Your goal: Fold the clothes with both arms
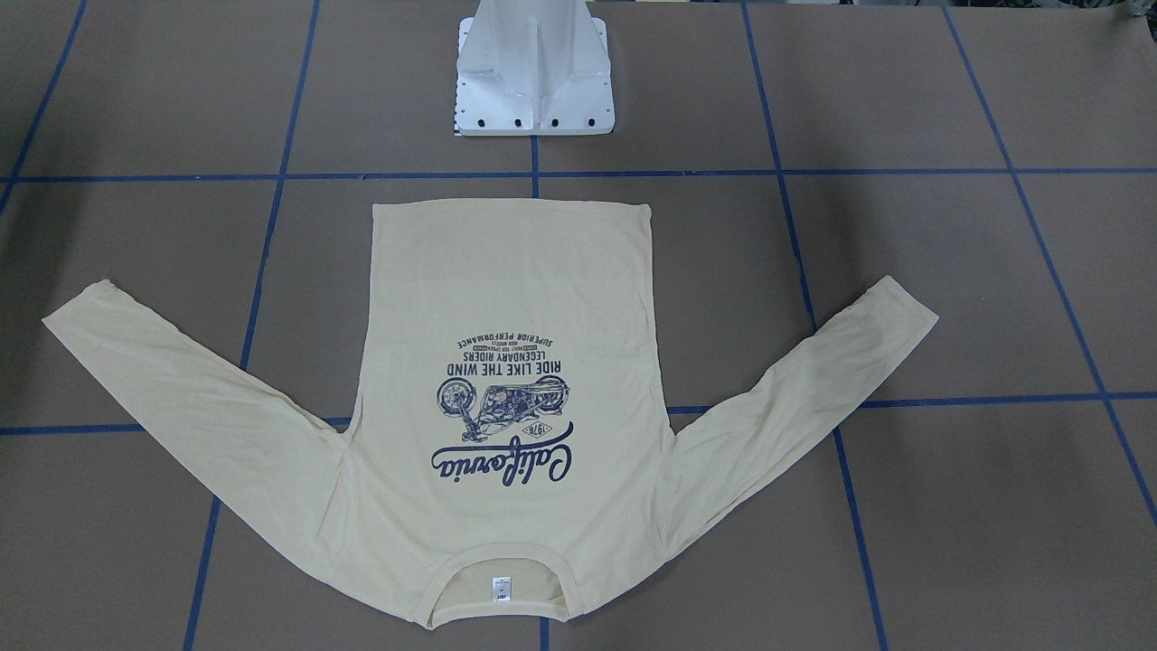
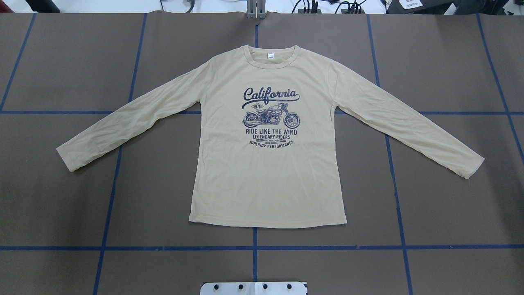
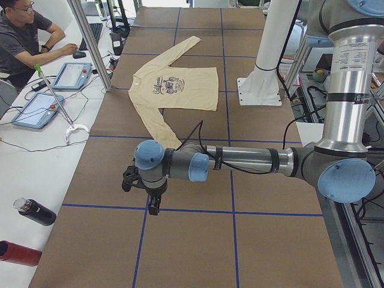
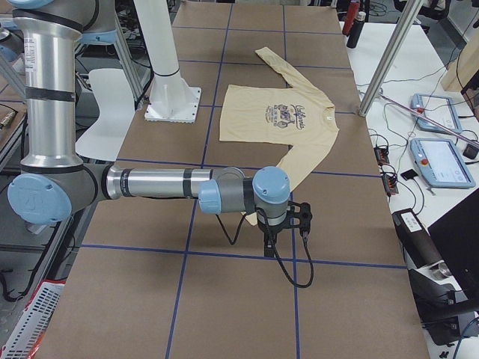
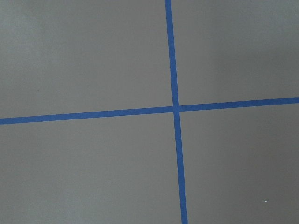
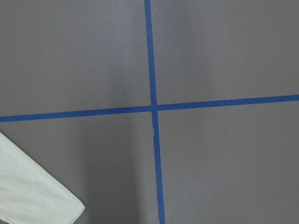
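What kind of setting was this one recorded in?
Likely a robotics lab workcell: a brown table gridded with blue tape, the left arm near a white pedestal, and teach pendants on a side bench where a person sits.

Blue tape lines [image 5: 175,109] cross on the brown table [image 5: 70,56] directly below the left gripper [image 3: 154,207]; beyond it, a black bottle [image 3: 35,211] stands on a white bench [image 3: 36,174].

The T-shirt [image 2: 266,184] is soft matt cloth, faintly creased. The table [image 2: 450,205] has a matt brown paper-like cover with smooth blue tape [image 2: 327,247]. The left arm [image 3: 252,159] and right arm [image 4: 157,183] show satin grey metal and glossy light-blue caps [image 3: 345,180]. The pedestal [image 1: 533,90] looks like smooth white-painted metal.
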Tool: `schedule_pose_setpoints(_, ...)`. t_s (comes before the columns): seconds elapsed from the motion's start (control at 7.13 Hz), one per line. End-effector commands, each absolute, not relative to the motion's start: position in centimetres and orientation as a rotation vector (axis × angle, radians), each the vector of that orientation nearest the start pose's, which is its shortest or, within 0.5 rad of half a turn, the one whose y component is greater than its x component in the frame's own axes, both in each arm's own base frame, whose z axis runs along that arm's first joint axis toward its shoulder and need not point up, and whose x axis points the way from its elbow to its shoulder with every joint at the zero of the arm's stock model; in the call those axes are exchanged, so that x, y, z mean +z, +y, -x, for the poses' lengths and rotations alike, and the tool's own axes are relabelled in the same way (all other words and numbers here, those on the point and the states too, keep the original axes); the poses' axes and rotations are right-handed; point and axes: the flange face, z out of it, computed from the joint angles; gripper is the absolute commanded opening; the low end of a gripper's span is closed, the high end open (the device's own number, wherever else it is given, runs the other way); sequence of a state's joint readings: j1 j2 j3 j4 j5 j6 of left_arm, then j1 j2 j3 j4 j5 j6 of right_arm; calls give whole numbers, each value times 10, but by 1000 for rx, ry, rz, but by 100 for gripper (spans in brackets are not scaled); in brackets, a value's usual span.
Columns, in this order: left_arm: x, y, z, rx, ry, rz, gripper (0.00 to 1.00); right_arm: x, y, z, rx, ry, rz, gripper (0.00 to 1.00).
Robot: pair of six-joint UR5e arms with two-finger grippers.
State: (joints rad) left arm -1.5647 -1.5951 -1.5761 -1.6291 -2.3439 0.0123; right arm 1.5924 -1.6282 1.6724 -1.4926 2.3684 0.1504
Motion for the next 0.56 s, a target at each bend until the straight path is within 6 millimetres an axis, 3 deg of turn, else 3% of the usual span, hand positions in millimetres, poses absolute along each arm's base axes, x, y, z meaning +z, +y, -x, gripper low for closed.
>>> schedule_pose_setpoints(0.0, 637, -509, 61, 52, 772, -88, 100, 626, -473, -72, 112, -806, -65, 100)
schedule_pose_setpoints(0.28, 626, -511, 61, 56, 771, -107, 100, 620, -473, -73, 109, -806, -78, 100)
schedule_pose_setpoints(0.42, 610, -518, 60, 67, 766, -136, 100, 602, -475, -72, 96, -809, -109, 100)
